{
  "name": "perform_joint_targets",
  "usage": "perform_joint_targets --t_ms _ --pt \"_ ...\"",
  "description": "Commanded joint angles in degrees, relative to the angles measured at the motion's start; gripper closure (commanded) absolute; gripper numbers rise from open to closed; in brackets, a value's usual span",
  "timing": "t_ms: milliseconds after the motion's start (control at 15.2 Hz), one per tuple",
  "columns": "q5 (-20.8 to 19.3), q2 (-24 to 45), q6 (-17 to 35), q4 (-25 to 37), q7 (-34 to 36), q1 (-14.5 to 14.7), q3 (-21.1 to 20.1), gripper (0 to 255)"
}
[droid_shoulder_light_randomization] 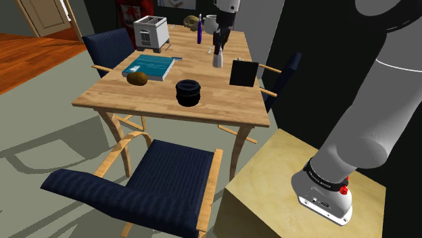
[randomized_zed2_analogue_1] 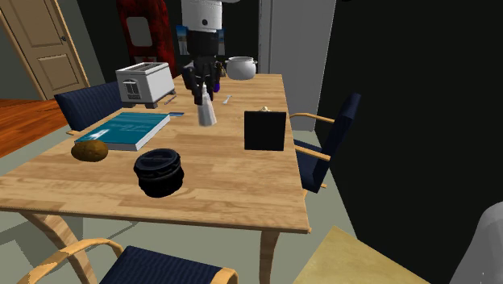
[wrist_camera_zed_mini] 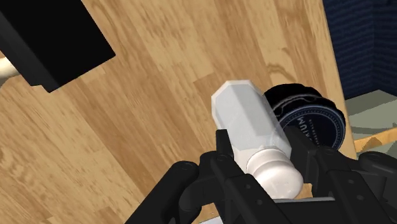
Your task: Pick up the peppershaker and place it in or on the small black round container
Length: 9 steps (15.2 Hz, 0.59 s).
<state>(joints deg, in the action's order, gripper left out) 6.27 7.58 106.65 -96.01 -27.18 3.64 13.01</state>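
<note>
- The gripper (wrist_camera_zed_mini: 261,153) is clamped on the pepper shaker (wrist_camera_zed_mini: 245,114). One finger sits on each side near its rounded white end, and its pale faceted body points away from the palm, tilted.
- Below the hand, the shaker looks clear of the wooden table (randomized_zed2_analogue_1: 234,185).
- Beyond the shaker's far end the black round container (randomized_zed2_analogue_1: 159,172) stands on the table, apart from the gripper.
- For a good carry, I would keep the shaker above the container's rim, centre it over the opening, then lower it before letting go. Because it is tilted, it may tip if dropped.
- Counted outward from the gripper: one shaker, one black square block (randomized_zed2_analogue_1: 265,130), one round container, one toaster (droid_shoulder_light_randomization: 151,31), one book (droid_shoulder_light_randomization: 151,67), one brown lump (randomized_zed2_analogue_1: 89,151), three chairs.
</note>
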Motion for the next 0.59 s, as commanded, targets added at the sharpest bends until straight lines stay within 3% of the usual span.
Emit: perform_joint_targets --t_ms 0,528 --pt "0.0 1.1 -0.5 1.8 2.4 1.3 -1.0 255" --pt "-0.3 7.9 -3.9 12.7 11.7 6.3 -4.6 255"
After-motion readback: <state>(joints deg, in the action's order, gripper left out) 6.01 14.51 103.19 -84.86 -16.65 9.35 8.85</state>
